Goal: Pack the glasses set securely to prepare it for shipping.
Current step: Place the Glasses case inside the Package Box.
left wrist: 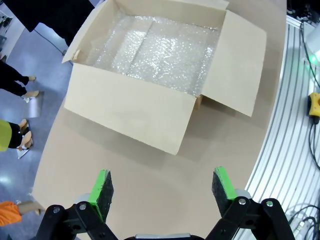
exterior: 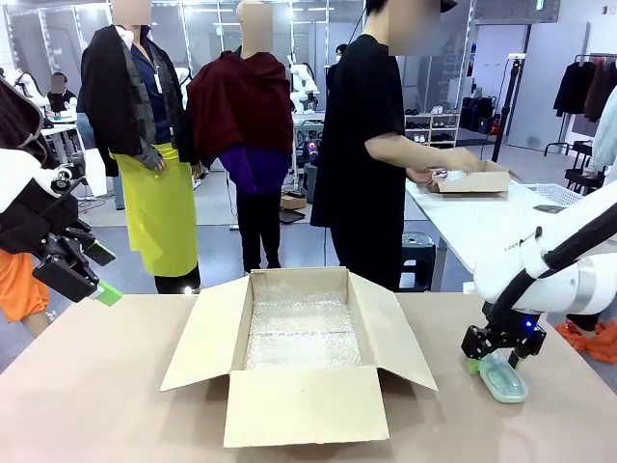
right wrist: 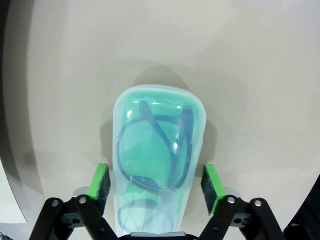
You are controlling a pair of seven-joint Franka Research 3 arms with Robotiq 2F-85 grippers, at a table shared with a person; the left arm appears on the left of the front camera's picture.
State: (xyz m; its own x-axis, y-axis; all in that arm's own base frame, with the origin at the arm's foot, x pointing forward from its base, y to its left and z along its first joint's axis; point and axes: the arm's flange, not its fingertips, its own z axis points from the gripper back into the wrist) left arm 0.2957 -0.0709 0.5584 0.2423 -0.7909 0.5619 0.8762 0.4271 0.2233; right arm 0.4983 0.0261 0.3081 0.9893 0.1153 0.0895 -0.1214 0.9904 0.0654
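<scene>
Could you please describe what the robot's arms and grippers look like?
Both arms are white and rounded; a black cable follows the right arm. The left gripper and right gripper are black, two-fingered, with bright green pads.

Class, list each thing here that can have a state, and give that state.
Brown cardboard box: open, flaps spread, lined with clear bubble wrap.
Pale mint green glasses case: lying flat on the tan table.
Left gripper: open, empty, above the table.
Right gripper: straddling the case; grip unclear.
</scene>
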